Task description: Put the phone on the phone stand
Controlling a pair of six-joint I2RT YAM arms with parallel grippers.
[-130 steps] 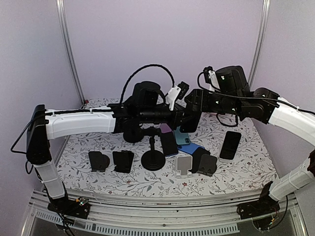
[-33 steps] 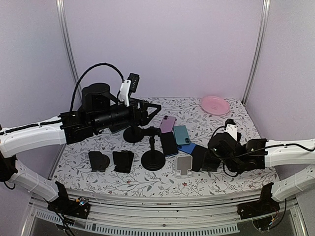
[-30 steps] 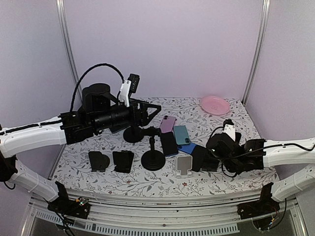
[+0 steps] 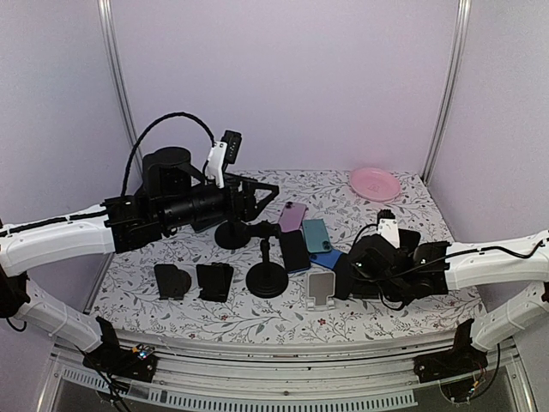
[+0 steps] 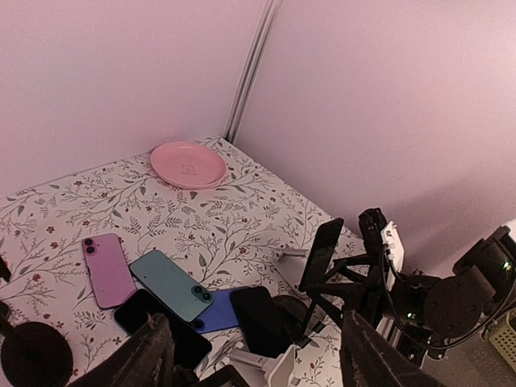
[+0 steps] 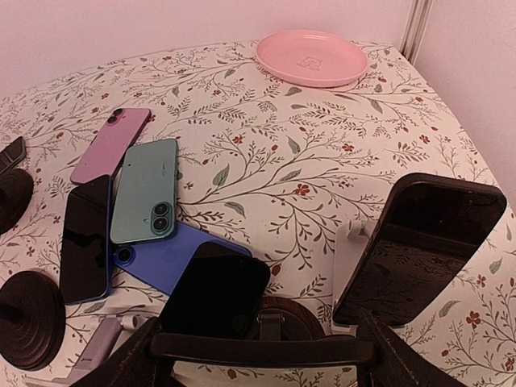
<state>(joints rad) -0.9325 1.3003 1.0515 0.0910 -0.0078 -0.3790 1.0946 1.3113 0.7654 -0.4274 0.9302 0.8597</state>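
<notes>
Phone (image 6: 419,250), black with its screen facing out, leans upright on a white stand (image 6: 347,256) at the table's right side. It is straight ahead of the right gripper (image 6: 266,360), whose fingers are spread wide around another black phone that they hold, clear of the one on the stand. Just left of it, a third black phone (image 6: 211,292) lies beside a round black stand (image 6: 274,318). Beyond these, four more lie flat and crowded together on the flowered cloth (image 6: 266,173). A blue phone (image 6: 157,260) lies partly under the one beside the round stand, and a dark phone (image 6: 87,238) lies to its left. A teal phone (image 6: 145,189) lies edge to edge with the dark one, and a purple phone (image 6: 109,145) lies farther back. A pink plate (image 6: 310,58) sits near the far edge. The left gripper (image 5: 260,359) hangs raised over the table's left half, released and empty, its camera looking across at the phone on its stand.
</notes>
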